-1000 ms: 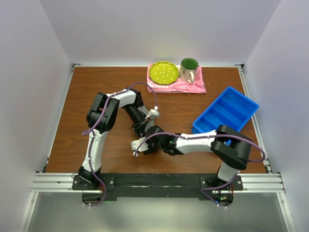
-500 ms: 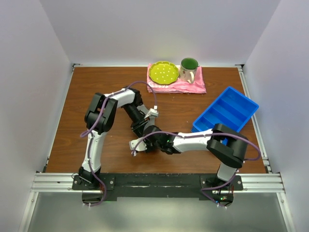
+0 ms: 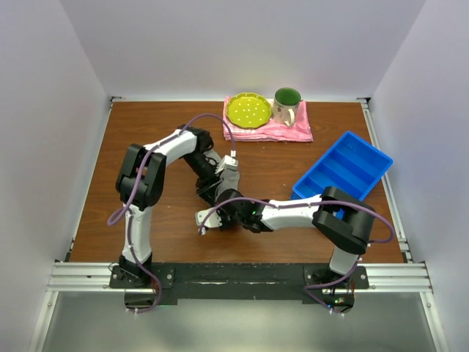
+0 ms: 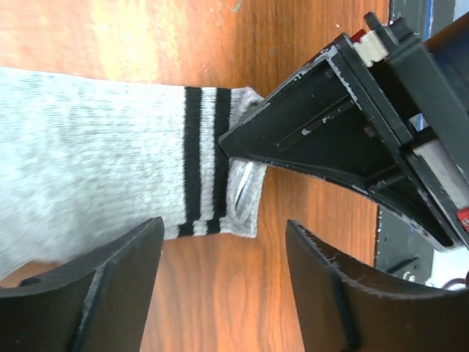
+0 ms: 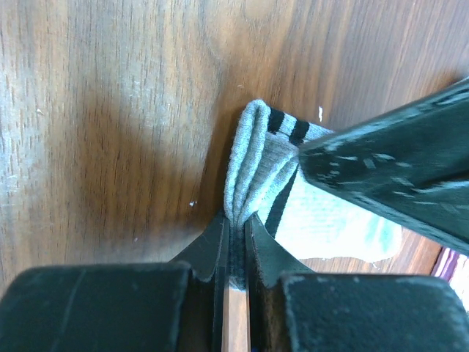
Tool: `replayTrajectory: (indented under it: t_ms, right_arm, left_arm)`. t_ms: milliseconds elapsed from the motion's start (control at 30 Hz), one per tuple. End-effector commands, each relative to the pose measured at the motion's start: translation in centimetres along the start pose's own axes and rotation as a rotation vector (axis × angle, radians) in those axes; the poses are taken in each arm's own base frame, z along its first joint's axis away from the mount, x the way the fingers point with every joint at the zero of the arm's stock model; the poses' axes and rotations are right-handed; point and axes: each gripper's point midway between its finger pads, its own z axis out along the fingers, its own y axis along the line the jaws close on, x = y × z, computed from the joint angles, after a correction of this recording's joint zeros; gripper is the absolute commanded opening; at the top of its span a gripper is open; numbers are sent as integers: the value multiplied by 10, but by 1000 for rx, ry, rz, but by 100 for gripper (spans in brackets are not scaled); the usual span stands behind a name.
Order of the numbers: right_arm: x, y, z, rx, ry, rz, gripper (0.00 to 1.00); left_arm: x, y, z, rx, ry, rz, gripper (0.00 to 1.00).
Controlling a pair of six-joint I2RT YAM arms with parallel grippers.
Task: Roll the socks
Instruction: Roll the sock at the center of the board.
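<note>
Socks start right at our right gripper: its two fingers are squeezed shut on the striped end, which is bunched into a little fold at the tips. Just past that, our left gripper hangs over the same end with its fingers wide apart, holding nothing. Away from both grippers the grey part lies flat on the wooden table, stretching off past the left fingers. We think the rolling has hardly begun. One end is pinched and bunched, but we see no roll yet. All of the flat grey part is left to wind up from that pinched end.
</note>
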Motion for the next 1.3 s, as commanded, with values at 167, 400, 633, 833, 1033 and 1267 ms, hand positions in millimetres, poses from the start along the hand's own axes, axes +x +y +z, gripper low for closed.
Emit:
replayTrajectory:
  t_ms: [167, 400, 633, 833, 1033, 1267]
  right_arm:
    - [-8, -6, -5, -7, -33, 38, 0]
    - [-10, -7, -5, -29, -39, 56, 0]
    - [-16, -17, -11, -108, -70, 124, 0]
    - [-20, -33, -19, -251, -136, 245, 0]
    - [-15, -32, -13, -434, -140, 325, 0]
    - [-11, -14, -2, -549, -117, 367, 0]
  left_arm:
    - [-25, 6, -52, -150, -156, 94, 100]
    - [-29, -3, -100, -235, -324, 210, 100]
    - [-15, -17, -117, -360, -356, 370, 100]
    - [13, -22, -112, -428, -357, 450, 99]
    - [32, -14, -96, -472, -306, 516, 98]
    - [42, -7, -92, -531, -268, 550, 97]
